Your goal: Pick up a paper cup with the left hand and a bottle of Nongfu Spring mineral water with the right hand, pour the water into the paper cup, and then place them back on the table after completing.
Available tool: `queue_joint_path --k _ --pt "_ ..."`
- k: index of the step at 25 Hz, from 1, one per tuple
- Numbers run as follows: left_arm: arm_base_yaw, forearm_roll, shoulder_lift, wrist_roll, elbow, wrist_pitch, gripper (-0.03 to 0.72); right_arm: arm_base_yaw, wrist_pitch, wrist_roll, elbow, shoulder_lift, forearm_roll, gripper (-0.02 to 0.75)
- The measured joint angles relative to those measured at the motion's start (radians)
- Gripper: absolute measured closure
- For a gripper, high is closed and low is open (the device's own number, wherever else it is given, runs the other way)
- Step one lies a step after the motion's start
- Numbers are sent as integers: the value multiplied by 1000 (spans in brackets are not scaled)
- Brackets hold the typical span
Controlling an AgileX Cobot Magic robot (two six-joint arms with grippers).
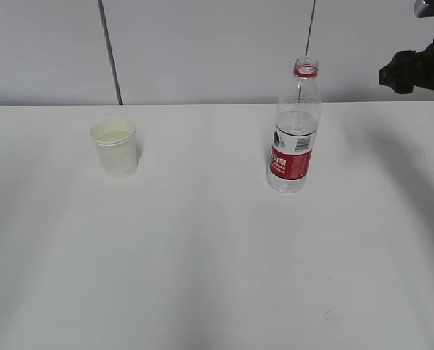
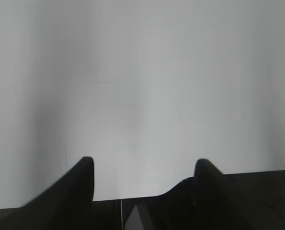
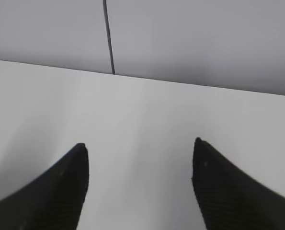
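Note:
A white paper cup [image 1: 116, 147] stands upright on the white table [image 1: 202, 255] at the left, with liquid in it. A clear water bottle [image 1: 295, 131] with a red label and red neck ring stands uncapped at the right; little water shows in it. The right hand [image 1: 417, 69] hangs at the top right edge, above and right of the bottle. Its gripper [image 3: 140, 148] is open over bare table, holding nothing. The left hand is out of the exterior view; its gripper [image 2: 144, 165] is open and empty over bare table.
A grey wall with a dark vertical seam [image 1: 110, 51] runs behind the table's far edge. A second dark seam runs down behind the bottle. The dark table edge [image 2: 257, 191] shows at the bottom of the left wrist view.

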Motion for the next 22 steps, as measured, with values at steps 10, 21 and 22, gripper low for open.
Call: queue_joint_path --k 10,21,22 --pt "0 62 -397 26 182 -10 282 0 0 35 0 0 0 237" --pt "0 58 -726 41 397 -115 301 0 0 65 0 -1 0 237" --pt "0 58 -747 41 408 -125 302 0 0 65 0 -1 0 238"
